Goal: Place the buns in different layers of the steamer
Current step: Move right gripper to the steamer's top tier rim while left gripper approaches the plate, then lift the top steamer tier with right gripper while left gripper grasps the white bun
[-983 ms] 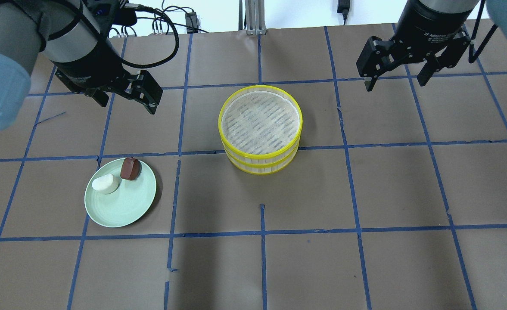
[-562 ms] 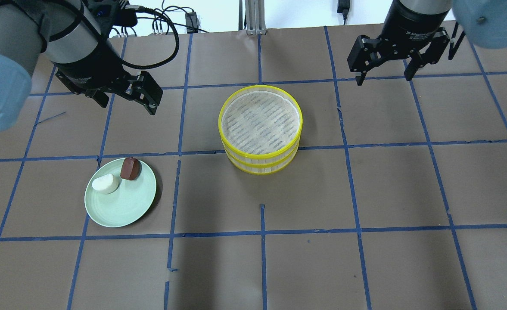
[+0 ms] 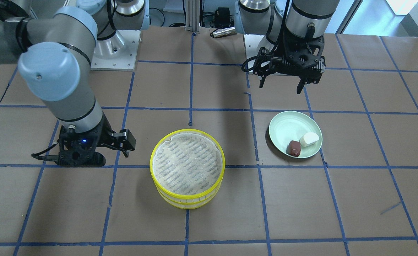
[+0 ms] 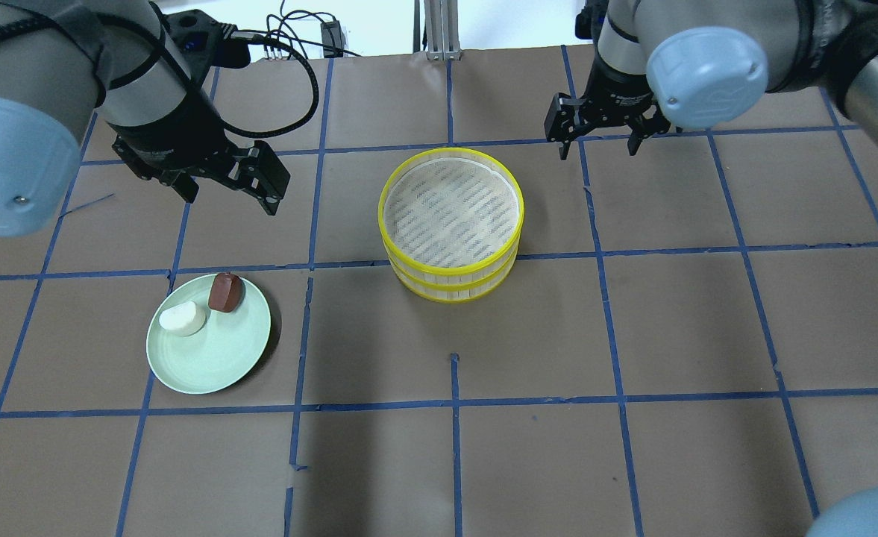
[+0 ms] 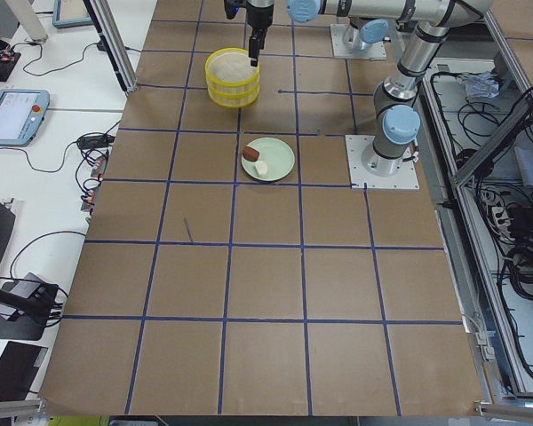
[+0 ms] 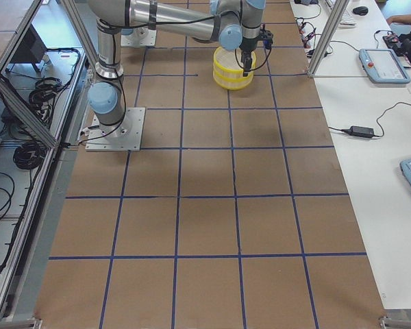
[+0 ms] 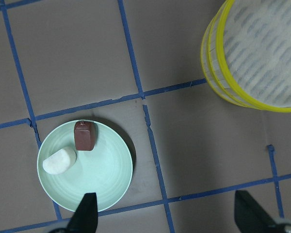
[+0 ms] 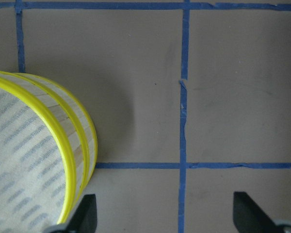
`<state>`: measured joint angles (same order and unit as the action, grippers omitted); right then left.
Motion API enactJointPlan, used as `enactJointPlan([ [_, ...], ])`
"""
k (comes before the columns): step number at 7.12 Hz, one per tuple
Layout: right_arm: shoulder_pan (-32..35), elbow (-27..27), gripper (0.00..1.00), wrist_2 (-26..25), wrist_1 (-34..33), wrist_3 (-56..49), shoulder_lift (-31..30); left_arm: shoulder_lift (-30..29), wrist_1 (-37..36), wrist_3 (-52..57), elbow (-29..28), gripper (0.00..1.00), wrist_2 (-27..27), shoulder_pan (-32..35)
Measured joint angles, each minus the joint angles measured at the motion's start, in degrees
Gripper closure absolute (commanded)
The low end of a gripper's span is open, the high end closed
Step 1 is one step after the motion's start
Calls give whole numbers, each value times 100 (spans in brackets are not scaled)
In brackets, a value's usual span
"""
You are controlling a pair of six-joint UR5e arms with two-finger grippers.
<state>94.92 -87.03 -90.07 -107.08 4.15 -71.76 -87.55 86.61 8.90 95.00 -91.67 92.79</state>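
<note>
With the left gripper (image 4: 230, 200) and the right gripper (image 4: 597, 151) both apart and empty, the stacked steamer layers (image 4: 450, 268) may wrongly receive the white bun (image 4: 183, 318) and the brown bun (image 4: 224, 291) together.

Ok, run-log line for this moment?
left gripper open, empty, off green plate | right gripper open, empty, beside stacked steamer trays | top tray empty | white bun, reddish-brown bun on plate

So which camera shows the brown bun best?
Left wrist view: the brown bun is large and unblocked on the green plate. Overhead and front views show it smaller, exterior left tiny; the others miss it.
</note>
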Motion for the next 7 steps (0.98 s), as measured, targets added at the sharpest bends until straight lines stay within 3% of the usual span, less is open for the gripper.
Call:
enactJointPlan([
  [3,411,-231,3,14,-327,557,361,-787,-351,47,505,0,-673,-199],
  [5,576,-371,49,159,-596,671,544,-1271,-592,510,632,0,-1067,-602],
  [6,597,-402,67,212,-680,687,613,-1407,-636,649,724,0,-1323,-886],
  [7,603,-416,77,225,-715,695,646,-1559,-692,701,812,0,-1618,-1085],
])
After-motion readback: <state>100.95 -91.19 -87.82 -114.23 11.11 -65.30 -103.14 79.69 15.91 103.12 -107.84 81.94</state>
